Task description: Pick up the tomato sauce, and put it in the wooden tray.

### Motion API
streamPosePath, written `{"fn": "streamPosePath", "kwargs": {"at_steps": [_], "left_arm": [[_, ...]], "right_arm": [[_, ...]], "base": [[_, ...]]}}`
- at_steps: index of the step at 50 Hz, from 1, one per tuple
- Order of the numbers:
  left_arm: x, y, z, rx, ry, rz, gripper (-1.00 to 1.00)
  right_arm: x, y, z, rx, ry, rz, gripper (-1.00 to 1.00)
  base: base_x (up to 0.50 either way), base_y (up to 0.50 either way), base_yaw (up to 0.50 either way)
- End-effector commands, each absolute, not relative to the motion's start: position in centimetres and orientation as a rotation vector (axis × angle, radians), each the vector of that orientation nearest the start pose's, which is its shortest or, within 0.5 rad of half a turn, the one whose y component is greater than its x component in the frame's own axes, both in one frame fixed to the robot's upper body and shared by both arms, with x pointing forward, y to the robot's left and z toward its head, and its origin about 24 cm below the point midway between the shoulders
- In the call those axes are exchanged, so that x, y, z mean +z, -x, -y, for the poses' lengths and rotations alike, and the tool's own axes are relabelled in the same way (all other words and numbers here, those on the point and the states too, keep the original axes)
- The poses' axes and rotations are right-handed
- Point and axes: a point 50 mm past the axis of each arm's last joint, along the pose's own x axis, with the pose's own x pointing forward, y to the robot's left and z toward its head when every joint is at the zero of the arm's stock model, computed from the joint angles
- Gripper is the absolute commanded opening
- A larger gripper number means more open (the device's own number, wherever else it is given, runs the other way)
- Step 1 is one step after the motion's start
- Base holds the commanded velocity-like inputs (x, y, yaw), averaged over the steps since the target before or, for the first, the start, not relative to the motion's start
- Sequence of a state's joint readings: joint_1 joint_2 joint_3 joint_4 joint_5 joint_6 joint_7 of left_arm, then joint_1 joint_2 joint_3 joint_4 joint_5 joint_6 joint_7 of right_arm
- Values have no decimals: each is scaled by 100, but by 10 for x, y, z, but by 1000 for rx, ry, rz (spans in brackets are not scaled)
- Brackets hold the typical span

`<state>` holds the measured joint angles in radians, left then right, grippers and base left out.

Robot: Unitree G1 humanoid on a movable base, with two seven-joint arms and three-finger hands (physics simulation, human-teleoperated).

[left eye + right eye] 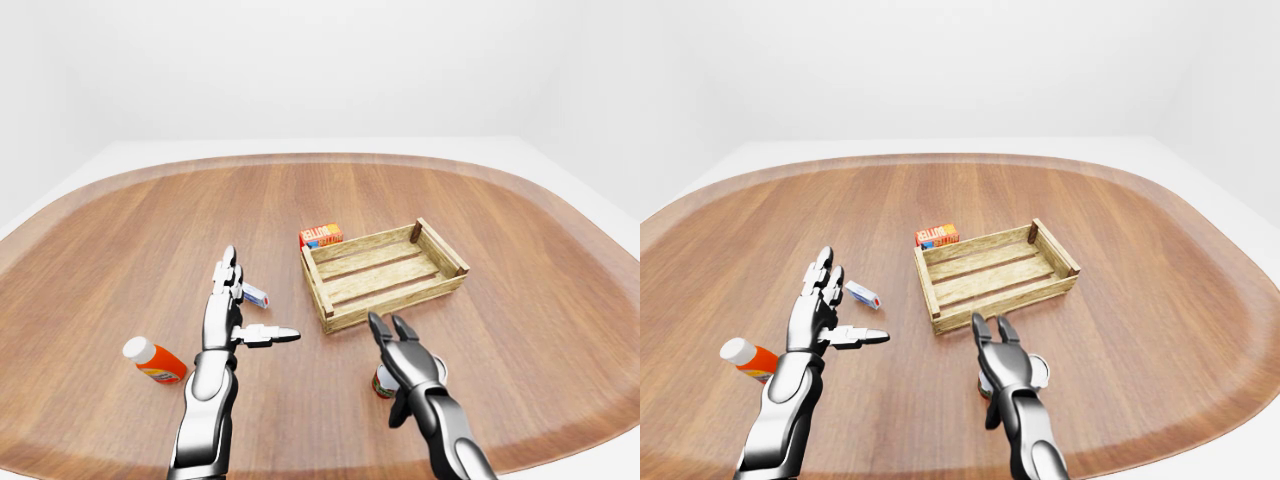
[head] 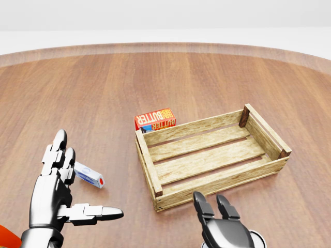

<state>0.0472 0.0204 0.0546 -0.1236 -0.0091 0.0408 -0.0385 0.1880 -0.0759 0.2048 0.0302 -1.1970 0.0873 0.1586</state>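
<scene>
Rounded wooden table (image 1: pixel 520 300) in a plain white room.
The tomato sauce can (image 1: pixel 383 381) stands beneath the open-fingered right hand (image 1: pixel 398 352), near the wooden tray (image 1: pixel 385 274); left hand (image 1: pixel 226 312) open.

table (image 1: pixel 120 230): smooth polished wood | wooden tray (image 2: pixel 207 160): rough matt planks | left robot hand (image 2: pixel 54 194): glossy metal

L hand (image 2: pixel 59 194) raised, open, thumb out sideways; R hand (image 2: pixel 220 225) low, 2 fingers spread.
</scene>
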Motion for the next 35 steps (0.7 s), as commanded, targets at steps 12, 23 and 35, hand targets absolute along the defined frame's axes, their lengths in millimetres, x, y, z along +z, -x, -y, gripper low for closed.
{"fn": "streamPosePath", "kwargs": {"at_steps": [12, 23, 35], "left_arm": [[56, -244, -167, 29, -17, 38, 100], [56, -244, -166, 25, -16, 39, 100], [56, -244, -166, 25, -15, 40, 100]], "right_arm": [[-36, -200, 132, 397, 1251, -337, 100], [-43, -199, 134, 408, 1241, -366, 100], [-49, -200, 136, 406, 1230, -388, 100]], "base": [[0, 0, 0], [0, 0, 0], [0, 0, 0]]}}
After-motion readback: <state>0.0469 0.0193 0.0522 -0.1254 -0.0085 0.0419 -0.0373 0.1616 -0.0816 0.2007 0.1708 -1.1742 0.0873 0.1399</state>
